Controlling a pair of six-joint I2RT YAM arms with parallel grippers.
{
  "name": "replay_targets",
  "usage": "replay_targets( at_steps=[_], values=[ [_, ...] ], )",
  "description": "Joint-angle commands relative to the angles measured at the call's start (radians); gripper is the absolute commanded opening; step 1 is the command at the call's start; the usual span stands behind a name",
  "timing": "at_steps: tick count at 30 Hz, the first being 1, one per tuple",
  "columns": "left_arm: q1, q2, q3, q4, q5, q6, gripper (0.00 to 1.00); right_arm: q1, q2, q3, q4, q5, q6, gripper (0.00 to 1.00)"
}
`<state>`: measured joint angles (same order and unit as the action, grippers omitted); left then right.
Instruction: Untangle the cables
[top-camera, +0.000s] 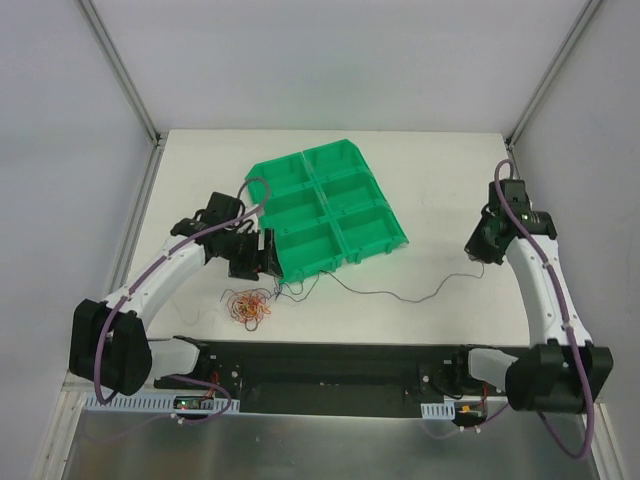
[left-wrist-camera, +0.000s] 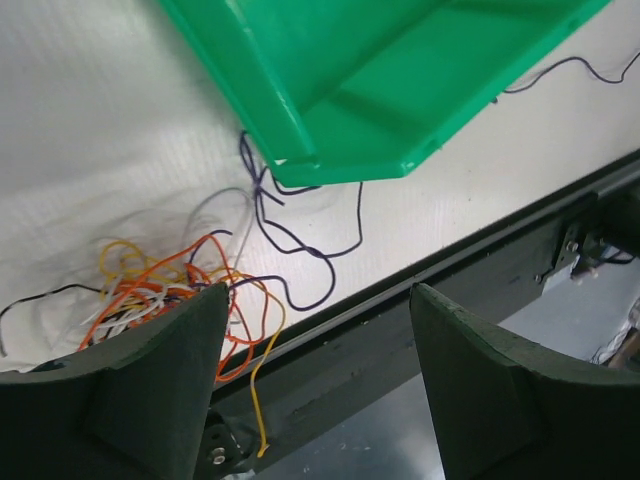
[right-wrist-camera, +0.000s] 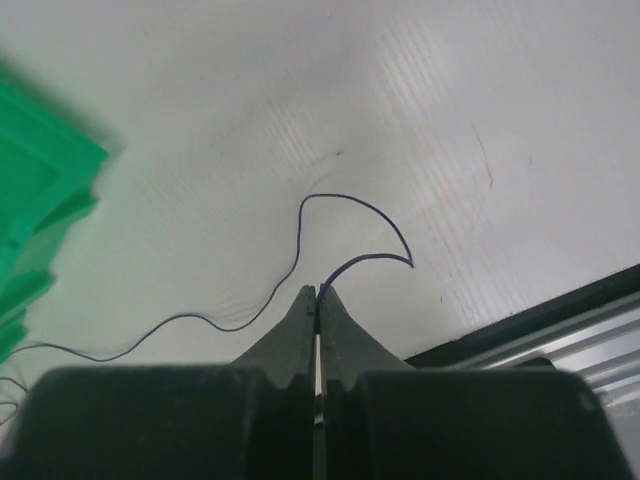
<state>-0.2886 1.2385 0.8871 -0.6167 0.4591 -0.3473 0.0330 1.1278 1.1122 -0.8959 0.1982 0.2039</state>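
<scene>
Pinching the dark cable (right-wrist-camera: 335, 196) in closed right fingers (right-wrist-camera: 300, 330), its length running left across the surface (top-camera: 420, 330) to the tangle (top-camera: 250, 308) just near of the open, empty left fingers (left-wrist-camera: 150, 380).

Table (top-camera: 400, 180): white, enclosed by pale panels.
Tray (top-camera: 345, 262): green, six compartments in two rows of three, set askew near the middle.
Tangle (top-camera: 248, 308): orange, red and yellowish wires curled in a small heap on the table, near the tray's near left corner.
Dark wire (top-camera: 385, 295): a single strand, running from that corner in loose waves across the table to the right gripper (top-camera: 478, 252).
Left gripper (top-camera: 262, 265): at the tray's near left corner, beside the tangle.
Base plate (top-camera: 330, 365): black, along the near edge, carrying both arms.
Hoses (top-camera: 258, 181): purple, one along each arm.
</scene>
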Motion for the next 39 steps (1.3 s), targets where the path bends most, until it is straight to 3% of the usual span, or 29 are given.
replay_targets(
  at_steps=[1, 4, 5, 6, 9, 11, 12, 16, 19, 21, 25, 33, 36, 39],
  values=[
    [-0.081, 0.048, 0.013, -0.014, 0.058, 0.045, 0.70, -0.070, 0.130, 0.024, -0.122, -0.236, -0.093, 0.00],
    [-0.132, 0.091, 0.026, -0.038, 0.009, 0.051, 0.65, -0.070, 0.233, 0.034, -0.161, -0.276, -0.152, 0.02],
    [-0.145, 0.104, 0.027, -0.044, 0.000, 0.053, 0.64, -0.070, 0.253, 0.032, -0.164, -0.278, -0.165, 0.07],
    [-0.155, 0.119, 0.030, -0.054, -0.007, 0.056, 0.63, -0.067, 0.257, 0.031, -0.161, -0.281, -0.181, 0.17],
    [-0.173, 0.147, 0.030, -0.069, -0.037, 0.062, 0.61, 0.006, 0.227, 0.058, -0.167, -0.206, -0.224, 0.60],
    [-0.178, 0.157, 0.027, -0.068, -0.039, 0.068, 0.58, 0.097, 0.207, 0.078, -0.161, -0.152, -0.230, 0.76],
    [-0.178, 0.160, 0.027, -0.068, -0.040, 0.071, 0.56, 0.143, 0.205, 0.084, -0.152, -0.161, -0.230, 0.78],
    [-0.179, 0.170, 0.035, -0.069, -0.043, 0.073, 0.47, 0.390, 0.202, 0.042, 0.007, -0.340, -0.207, 0.79],
    [-0.179, 0.168, 0.046, -0.069, -0.040, 0.073, 0.43, 0.545, 0.222, -0.050, 0.257, -0.532, -0.094, 0.78],
    [-0.179, 0.168, 0.050, -0.072, -0.033, 0.076, 0.42, 0.617, 0.257, -0.089, 0.395, -0.569, -0.019, 0.78],
    [-0.179, 0.176, 0.046, -0.072, -0.016, 0.074, 0.44, 0.708, 0.380, -0.075, 0.506, -0.527, 0.089, 0.78],
    [-0.179, 0.177, 0.032, -0.071, -0.023, 0.064, 0.48, 0.852, 0.576, 0.050, 0.512, -0.359, 0.164, 0.76],
    [-0.179, 0.184, 0.033, -0.072, -0.028, 0.060, 0.49, 0.884, 0.625, 0.098, 0.474, -0.306, 0.175, 0.69],
    [-0.179, 0.193, 0.030, -0.072, -0.037, 0.054, 0.48, 0.887, 0.652, 0.103, 0.460, -0.284, 0.167, 0.44]
  ],
)
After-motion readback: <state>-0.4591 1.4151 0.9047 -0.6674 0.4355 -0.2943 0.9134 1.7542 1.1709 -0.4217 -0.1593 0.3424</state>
